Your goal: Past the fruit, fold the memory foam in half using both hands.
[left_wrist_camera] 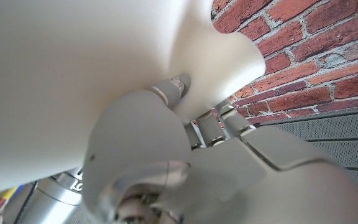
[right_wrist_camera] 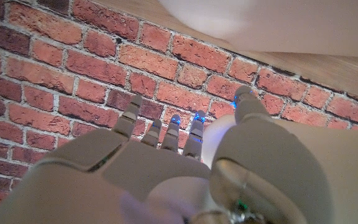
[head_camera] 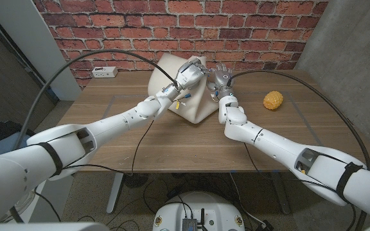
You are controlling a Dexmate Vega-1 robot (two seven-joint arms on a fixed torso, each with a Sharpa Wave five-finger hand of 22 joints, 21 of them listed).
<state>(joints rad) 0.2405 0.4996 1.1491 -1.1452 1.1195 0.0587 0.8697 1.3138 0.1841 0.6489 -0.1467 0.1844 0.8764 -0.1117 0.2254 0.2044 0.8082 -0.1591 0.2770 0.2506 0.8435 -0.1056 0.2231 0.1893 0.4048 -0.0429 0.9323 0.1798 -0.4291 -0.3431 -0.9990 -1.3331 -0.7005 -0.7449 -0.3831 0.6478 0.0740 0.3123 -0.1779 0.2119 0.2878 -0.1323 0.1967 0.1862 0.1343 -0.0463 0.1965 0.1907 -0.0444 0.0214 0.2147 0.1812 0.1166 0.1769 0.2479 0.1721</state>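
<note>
A: Where is the foam sitting?

B: At the far middle of the table, close to the brick wall, and it is standing partly raised: a cream slab bulging up, its lower flap spreading toward the robot. The fruit is lying well apart from it, off on the robot's right side.

A: Why raised like that?

B: I'd judge the fold is under way. The left hand is gripping the upper edge, and the left wrist view is showing its fingers pressing into the soft sheet, which is curving over them. Holding the edge high is letting the slab bend.

A: And the right hand?

B: It is hanging just beside the foam's upper right corner, palm upright, fingers spread and pointing at the bricks in its own wrist view. It is holding nothing that I can see; whether it is brushing the foam in the head view is too close to call.

A: The arms?

B: Both are reaching far forward from the near corners, converging at the foam, the left crossing slightly toward the middle.
</note>
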